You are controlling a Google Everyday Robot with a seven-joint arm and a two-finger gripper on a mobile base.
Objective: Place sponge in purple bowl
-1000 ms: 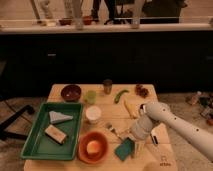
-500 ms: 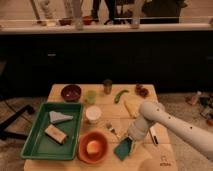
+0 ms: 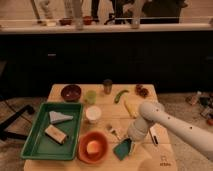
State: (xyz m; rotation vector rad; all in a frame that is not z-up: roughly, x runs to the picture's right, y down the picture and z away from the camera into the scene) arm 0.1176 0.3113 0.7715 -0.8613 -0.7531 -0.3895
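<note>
The teal-green sponge (image 3: 122, 149) is at the table's front, right of the orange bowl, and it is tilted with its right edge raised. My gripper (image 3: 130, 142) comes down from the white arm onto that raised edge and is shut on the sponge. The dark purple bowl (image 3: 71, 92) stands at the table's back left, far from the gripper, and looks empty.
An orange-red bowl (image 3: 93, 146) holding a pale round thing sits just left of the sponge. A green tray (image 3: 33, 141) at the left holds a grey-blue wedge (image 3: 59, 117) and a tan block (image 3: 55, 134). A white cup (image 3: 93, 114), green cup (image 3: 90, 96), can (image 3: 107, 86) and green pepper (image 3: 120, 96) stand mid-table.
The gripper has come down onto the sponge and closed on it. The sponge lay flat before and is now tipped up at its right edge.
</note>
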